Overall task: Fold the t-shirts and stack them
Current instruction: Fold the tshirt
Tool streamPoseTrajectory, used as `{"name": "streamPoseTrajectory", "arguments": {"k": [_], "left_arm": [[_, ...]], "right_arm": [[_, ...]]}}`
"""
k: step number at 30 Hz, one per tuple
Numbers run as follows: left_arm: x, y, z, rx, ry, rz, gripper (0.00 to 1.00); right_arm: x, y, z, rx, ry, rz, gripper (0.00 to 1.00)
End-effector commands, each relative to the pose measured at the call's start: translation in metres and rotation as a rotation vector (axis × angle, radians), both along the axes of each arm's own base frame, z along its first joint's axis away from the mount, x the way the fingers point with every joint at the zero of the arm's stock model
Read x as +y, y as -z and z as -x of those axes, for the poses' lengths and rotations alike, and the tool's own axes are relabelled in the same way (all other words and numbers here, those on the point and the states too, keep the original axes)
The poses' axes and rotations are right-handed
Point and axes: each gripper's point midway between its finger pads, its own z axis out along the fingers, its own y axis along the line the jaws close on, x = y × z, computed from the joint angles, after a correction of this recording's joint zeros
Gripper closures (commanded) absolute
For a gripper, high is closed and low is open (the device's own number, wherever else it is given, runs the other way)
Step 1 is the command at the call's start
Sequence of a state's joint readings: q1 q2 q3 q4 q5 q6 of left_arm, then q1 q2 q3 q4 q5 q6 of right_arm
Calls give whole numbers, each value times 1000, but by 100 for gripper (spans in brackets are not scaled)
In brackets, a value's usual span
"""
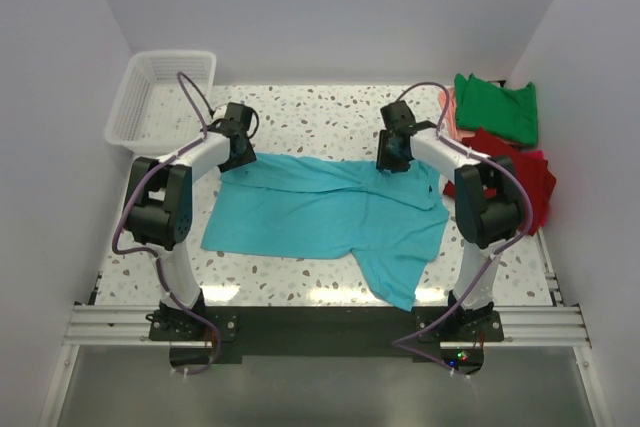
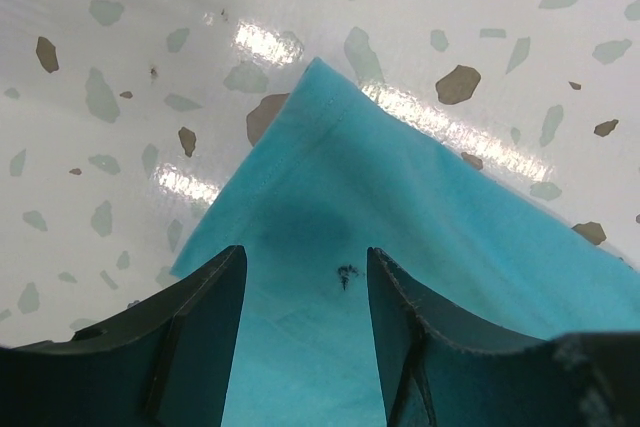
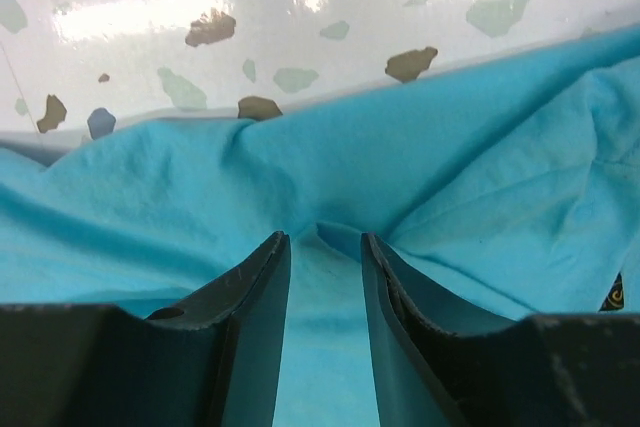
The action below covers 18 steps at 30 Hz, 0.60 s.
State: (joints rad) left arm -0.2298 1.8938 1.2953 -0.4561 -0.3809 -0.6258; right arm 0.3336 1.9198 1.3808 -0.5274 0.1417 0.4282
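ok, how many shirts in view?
4: cyan shirt spread in the middle; green shirt far right corner; red shirt just nearer; pink shirt, only an edge, beside the green. More may be hidden in that pile.

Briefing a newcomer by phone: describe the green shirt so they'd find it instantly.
Look to the far right corner of the table, where shirts lie. The green shirt lies at the back, behind the red shirt; nothing else there is green.
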Motion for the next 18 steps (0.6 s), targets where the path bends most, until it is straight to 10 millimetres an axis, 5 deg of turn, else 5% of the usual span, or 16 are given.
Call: {"name": "streamPoseTrajectory", "arguments": {"k": [1, 18], "left_arm": [[-4, -24, -14, -76, 28, 16, 44], [-4, -24, -16, -75, 28, 10, 43]], "right_arm": [[4, -18, -27, -68, -16, 7, 61], [1, -1, -3, 30, -18, 51, 68]]}}
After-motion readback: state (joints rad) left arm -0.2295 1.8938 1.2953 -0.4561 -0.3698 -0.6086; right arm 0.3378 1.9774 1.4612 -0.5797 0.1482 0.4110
